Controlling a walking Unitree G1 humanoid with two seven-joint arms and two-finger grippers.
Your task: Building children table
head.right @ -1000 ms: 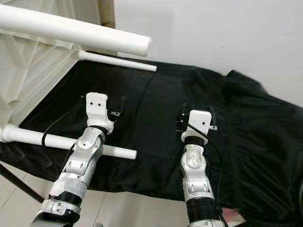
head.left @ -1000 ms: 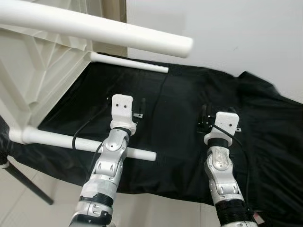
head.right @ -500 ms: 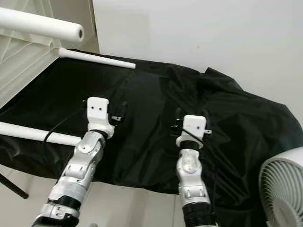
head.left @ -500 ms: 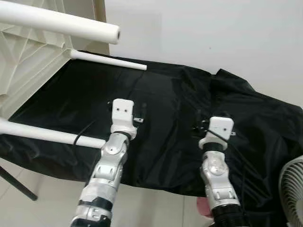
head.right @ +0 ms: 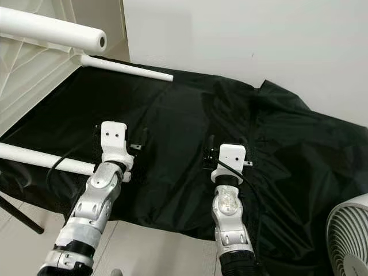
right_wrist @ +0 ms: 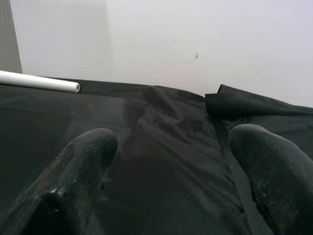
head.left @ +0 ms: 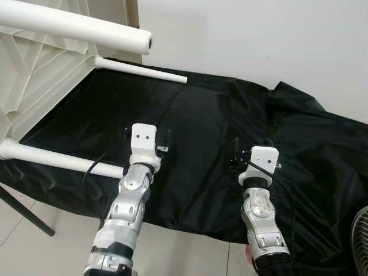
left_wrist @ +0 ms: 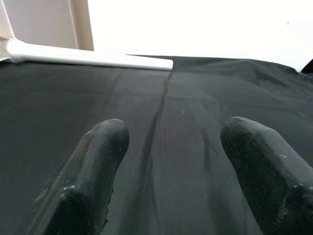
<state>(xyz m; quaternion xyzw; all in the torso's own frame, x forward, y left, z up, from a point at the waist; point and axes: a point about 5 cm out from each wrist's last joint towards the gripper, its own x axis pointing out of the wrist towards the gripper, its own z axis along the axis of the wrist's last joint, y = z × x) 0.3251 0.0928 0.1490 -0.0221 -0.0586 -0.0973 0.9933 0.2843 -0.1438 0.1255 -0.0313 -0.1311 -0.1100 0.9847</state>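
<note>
A white children's table lies on its side at the left, its ribbed underside (head.left: 34,80) facing me. Three of its white tube legs stick out over the black cloth: an upper leg (head.left: 75,26), a far leg (head.left: 141,70) and a near leg (head.left: 57,160). My left gripper (left_wrist: 173,142) hovers open over the cloth, just right of the near leg's end, with nothing between its fingers (left_wrist: 93,161). About a hand's width to its right, my right gripper (right_wrist: 176,152) is also open and empty above the cloth.
A wrinkled black cloth (head.left: 218,115) covers the low surface ahead, against a white wall. A white fan (head.right: 351,230) stands on the floor at the right. A black stand leg (head.left: 26,215) slants across the pale floor tiles at lower left.
The camera swung right, then partly back left, so the table and fan shifted in the picture. Both arms shifted over the cloth.
</note>
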